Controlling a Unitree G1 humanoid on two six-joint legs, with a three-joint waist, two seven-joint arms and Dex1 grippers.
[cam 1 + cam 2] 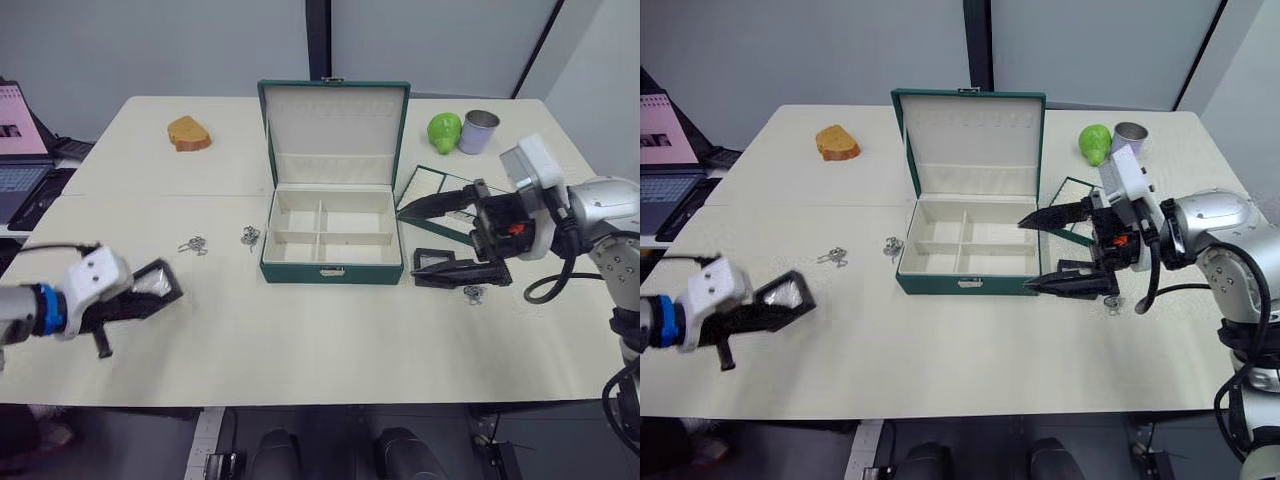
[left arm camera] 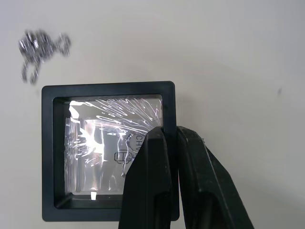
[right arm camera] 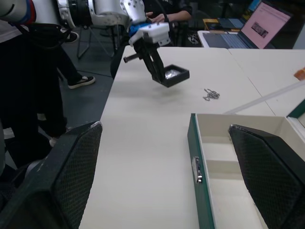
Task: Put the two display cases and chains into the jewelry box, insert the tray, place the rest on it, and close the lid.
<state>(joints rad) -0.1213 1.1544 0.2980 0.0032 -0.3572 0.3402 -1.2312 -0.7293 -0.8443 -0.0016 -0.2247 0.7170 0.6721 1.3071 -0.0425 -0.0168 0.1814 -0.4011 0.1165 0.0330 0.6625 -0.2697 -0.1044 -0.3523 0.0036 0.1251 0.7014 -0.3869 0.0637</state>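
The dark green jewelry box (image 1: pixel 331 268) stands open mid-table, its lid (image 1: pixel 334 118) upright and its cream compartments bare. My left gripper (image 1: pixel 138 297) is shut on a black-framed display case (image 1: pixel 155 283), held just above the table at the left; its fingers (image 2: pixel 151 176) pinch the frame's edge. My right gripper (image 1: pixel 406 240) hangs open beside the box's right wall. Its lower finger partly hides the second display case (image 1: pixel 428 258). The tray (image 1: pixel 445 174) lies behind that gripper. Silver chains lie left of the box (image 1: pixel 193 245) (image 1: pixel 250 236) and by the right gripper (image 1: pixel 473 293).
At the back of the table sit a tan wooden piece (image 1: pixel 188 133), a green pear-shaped object (image 1: pixel 445 130) and a grey cup (image 1: pixel 479 131). A laptop (image 1: pixel 20 140) sits off the left edge. A person's legs (image 3: pixel 43 95) stand beside the table.
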